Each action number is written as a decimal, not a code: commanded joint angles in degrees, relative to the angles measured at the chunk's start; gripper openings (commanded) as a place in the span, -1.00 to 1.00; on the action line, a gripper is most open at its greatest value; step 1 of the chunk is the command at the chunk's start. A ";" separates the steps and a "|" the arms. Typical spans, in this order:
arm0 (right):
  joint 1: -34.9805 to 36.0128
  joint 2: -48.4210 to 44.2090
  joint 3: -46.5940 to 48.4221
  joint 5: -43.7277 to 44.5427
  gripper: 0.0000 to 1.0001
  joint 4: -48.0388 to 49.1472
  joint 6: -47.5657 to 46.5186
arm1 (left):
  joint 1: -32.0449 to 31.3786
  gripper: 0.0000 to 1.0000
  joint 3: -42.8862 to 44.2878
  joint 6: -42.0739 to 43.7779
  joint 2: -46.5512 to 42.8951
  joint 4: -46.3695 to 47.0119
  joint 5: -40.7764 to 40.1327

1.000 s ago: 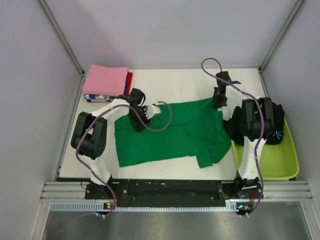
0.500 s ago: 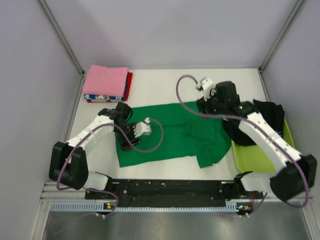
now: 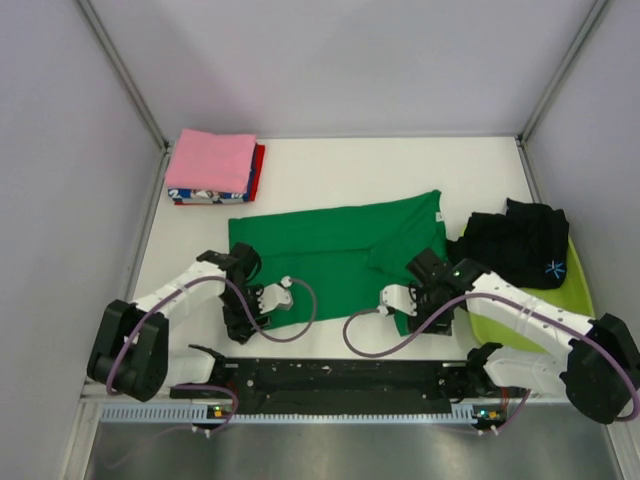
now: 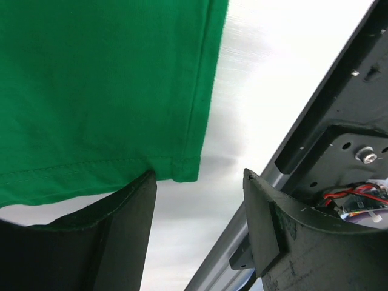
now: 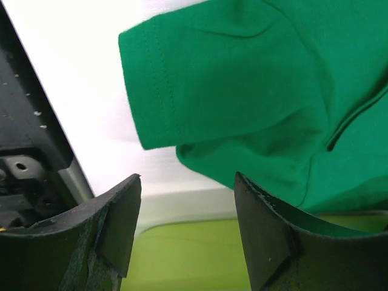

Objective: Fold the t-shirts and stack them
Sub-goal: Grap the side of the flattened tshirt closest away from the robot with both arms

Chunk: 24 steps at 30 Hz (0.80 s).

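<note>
t-shirts: a folded stack sits at the far left corner of the bench, pink on top, with red and a blue-white print showing beneath. the green t-shirt lies spread mid-bench, not yet folded, its near right sleeve rumpled beside the lime tub. the black t-shirt is heaped on the tub's far rim. the left gripper stands spread at the green hem corner. the right gripper stands spread at the sleeve. neither pinches cloth. judgement: two shirts left to fold and stack.
</note>
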 commanded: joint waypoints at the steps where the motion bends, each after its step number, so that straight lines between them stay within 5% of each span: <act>1: 1.10 0.10 -2.37 -0.25 0.23 10.31 -5.62 | -0.71 0.26 -1.43 -1.38 -0.48 5.49 -2.41; 7: 2.15 6.08 -3.95 -0.95 0.13 13.24 -5.62 | -0.98 -0.41 -1.44 -2.88 0.76 8.14 -3.12; 10: 2.24 6.53 -4.66 -1.31 -0.08 12.18 -6.14 | -0.98 -1.00 -1.35 -3.40 -0.21 8.32 -3.55; 15: 2.24 6.18 -3.35 0.97 -1.00 11.04 -6.06 | -0.63 -1.00 2.06 -8.41 0.14 9.55 -8.99; 24: -7.32 3.09 5.52 6.07 -1.00 18.75 -7.20 | 3.94 -1.00 11.91 -13.60 4.26 12.10 -12.17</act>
